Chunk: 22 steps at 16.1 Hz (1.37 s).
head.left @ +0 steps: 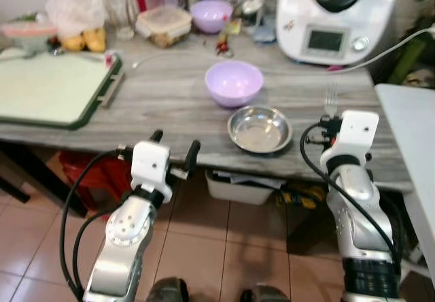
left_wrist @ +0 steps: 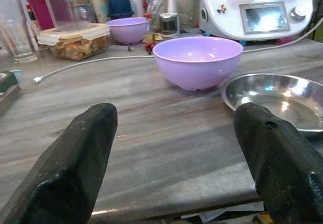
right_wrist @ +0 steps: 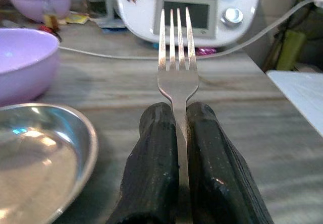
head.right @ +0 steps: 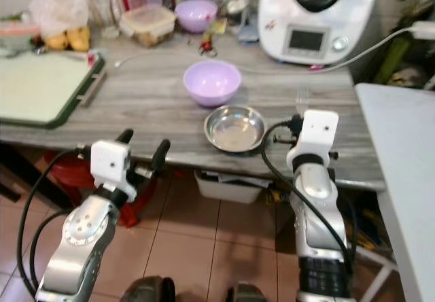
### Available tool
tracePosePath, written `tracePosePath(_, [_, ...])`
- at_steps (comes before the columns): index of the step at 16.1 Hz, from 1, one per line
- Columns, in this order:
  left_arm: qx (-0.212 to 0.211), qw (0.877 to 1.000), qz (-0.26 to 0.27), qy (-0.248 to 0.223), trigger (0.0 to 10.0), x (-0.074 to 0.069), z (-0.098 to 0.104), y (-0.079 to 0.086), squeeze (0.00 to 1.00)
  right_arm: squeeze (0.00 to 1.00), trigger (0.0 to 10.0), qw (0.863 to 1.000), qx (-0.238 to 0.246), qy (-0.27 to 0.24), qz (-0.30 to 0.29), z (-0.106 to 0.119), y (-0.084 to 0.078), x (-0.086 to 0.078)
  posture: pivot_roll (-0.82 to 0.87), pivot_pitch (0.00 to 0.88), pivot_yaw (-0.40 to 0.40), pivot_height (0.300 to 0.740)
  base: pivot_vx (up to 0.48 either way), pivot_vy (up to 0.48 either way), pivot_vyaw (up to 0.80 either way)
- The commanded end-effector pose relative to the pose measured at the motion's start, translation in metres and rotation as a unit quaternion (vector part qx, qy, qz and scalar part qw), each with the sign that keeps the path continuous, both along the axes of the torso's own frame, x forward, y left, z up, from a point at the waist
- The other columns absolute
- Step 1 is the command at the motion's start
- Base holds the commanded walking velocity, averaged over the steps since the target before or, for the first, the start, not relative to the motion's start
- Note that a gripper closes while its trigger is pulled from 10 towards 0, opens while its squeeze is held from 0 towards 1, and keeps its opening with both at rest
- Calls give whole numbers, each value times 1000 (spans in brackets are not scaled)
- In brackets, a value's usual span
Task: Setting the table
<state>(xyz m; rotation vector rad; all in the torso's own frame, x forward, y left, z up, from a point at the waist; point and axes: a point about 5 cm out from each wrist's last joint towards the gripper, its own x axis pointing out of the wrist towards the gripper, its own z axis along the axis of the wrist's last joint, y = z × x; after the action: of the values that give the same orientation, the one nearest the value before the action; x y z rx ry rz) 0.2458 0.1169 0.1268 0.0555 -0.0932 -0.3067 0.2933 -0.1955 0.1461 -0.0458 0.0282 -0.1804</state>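
A shallow steel dish [head.left: 259, 129] sits near the front edge of the grey wooden table [head.left: 163, 94], with a lilac bowl [head.left: 234, 82] just behind it. My right gripper [head.left: 331, 115] hovers over the table to the right of the dish, shut on a metal fork [right_wrist: 177, 57] whose tines point away toward the white appliance. My left gripper [head.left: 175, 149] is open with nothing in it, at the table's front edge left of the dish; its fingers [left_wrist: 81, 158] point toward the lilac bowl [left_wrist: 198, 60].
A white kitchen machine [head.left: 340, 16] with a cable stands at the back right. A green-rimmed tray [head.left: 54, 88] lies at the left. A second lilac bowl [head.left: 211, 14], a lidded food box [head.left: 164, 24], glasses and bags crowd the back. A white surface [head.left: 411, 139] adjoins the right.
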Motion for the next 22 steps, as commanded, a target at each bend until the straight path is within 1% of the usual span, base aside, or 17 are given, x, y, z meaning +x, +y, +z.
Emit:
tracePosePath(1, [5,1000,2,1,10000,-1,1,3,0,0,0,1000,-1,3,-13,2,-6,3,24,95,18,740,0,0,0])
tracePosePath(5, [7,1000,-3,1,10000,-4,3,6,0,0,0,1000,-2,11,-24,2,-16,9,34,117,35,740,0,0,0])
tracePosePath(6, [9,1000,-5,5,10000,-5,3,7,0,0,0,999,0,18,-32,2,-24,14,38,126,40,740,0,0,0])
tracePosePath(8, [16,1000,-9,9,10000,-9,3,9,0,0,0,999,0,30,-42,2,-32,19,49,142,51,740,0,0,0])
tracePosePath(9, [19,1000,-10,10,10000,-10,4,11,0,0,0,998,19,44,-44,-2,-34,22,59,152,59,740,0,0,0])
tracePosePath(10, [21,1000,-12,11,10000,-11,4,11,0,0,0,997,28,53,-44,-5,-34,23,63,154,61,740,0,0,0])
tracePosePath(12, [24,1000,-15,14,10000,-13,5,12,0,0,0,996,38,75,-26,-12,-27,25,70,162,66,740,0,0,0])
tracePosePath(13, [24,999,-15,14,10000,-14,5,12,0,0,0,996,41,77,-24,-13,-25,25,70,163,66,740,0,0,0])
tracePosePath(14, [25,999,-18,18,10000,-14,5,12,0,0,0,995,50,87,-5,-19,-15,27,70,166,68,740,0,0,0])
tracePosePath(16, [24,999,-22,22,10000,-15,5,11,0,0,0,994,61,89,7,-21,-7,29,70,170,69,740,0,0,0])
tracePosePath(17, [24,999,-23,22,10000,-15,5,11,0,0,0,994,66,90,12,-22,-5,31,72,172,70,740,0,0,0])
tracePosePath(22, [25,999,-24,23,10000,-15,5,11,0,0,0,994,65,90,14,-23,-4,32,74,172,70,740,0,0,0])
